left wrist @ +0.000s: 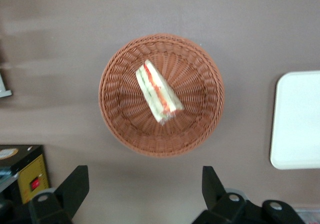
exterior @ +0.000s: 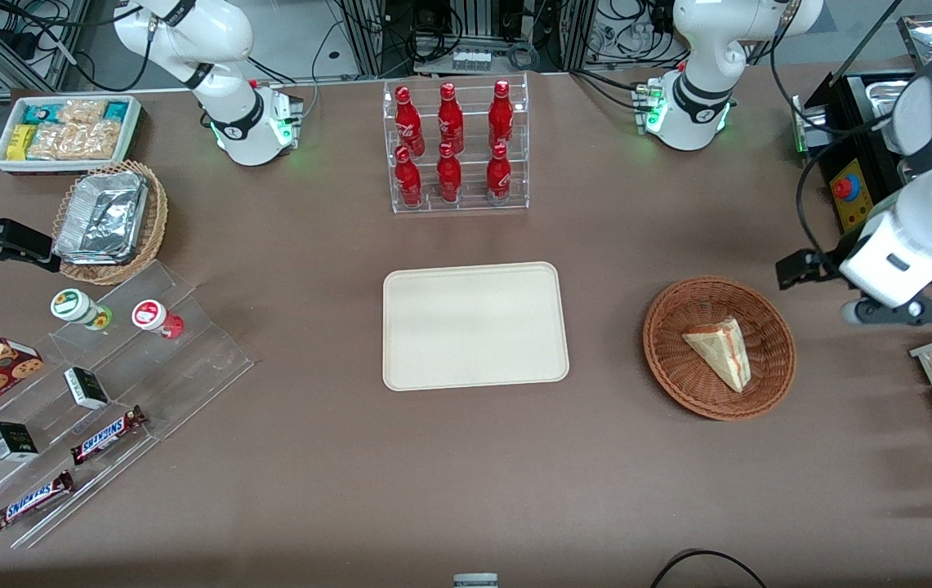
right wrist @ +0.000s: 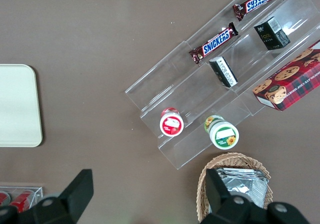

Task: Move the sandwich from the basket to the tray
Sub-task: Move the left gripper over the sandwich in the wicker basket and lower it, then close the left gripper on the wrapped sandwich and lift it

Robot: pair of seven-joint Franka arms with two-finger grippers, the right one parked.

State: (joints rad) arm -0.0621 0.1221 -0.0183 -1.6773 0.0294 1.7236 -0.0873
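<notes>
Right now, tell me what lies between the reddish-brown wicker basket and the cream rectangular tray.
Only bare brown tabletop separates basket from tray, seen in the front view. The open gripper hangs above the basket.

Bare table point(exterior: 606, 327) between basket point(exterior: 768, 384) and tray point(exterior: 475, 278); end effector point(left wrist: 142, 184) wide-spread above.

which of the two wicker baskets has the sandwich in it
The reddish-brown basket, lying toward the working arm's end of the table, holds the sandwich. The lighter tan basket holds foil containers instead. The open gripper hovers above the reddish-brown one.
</notes>
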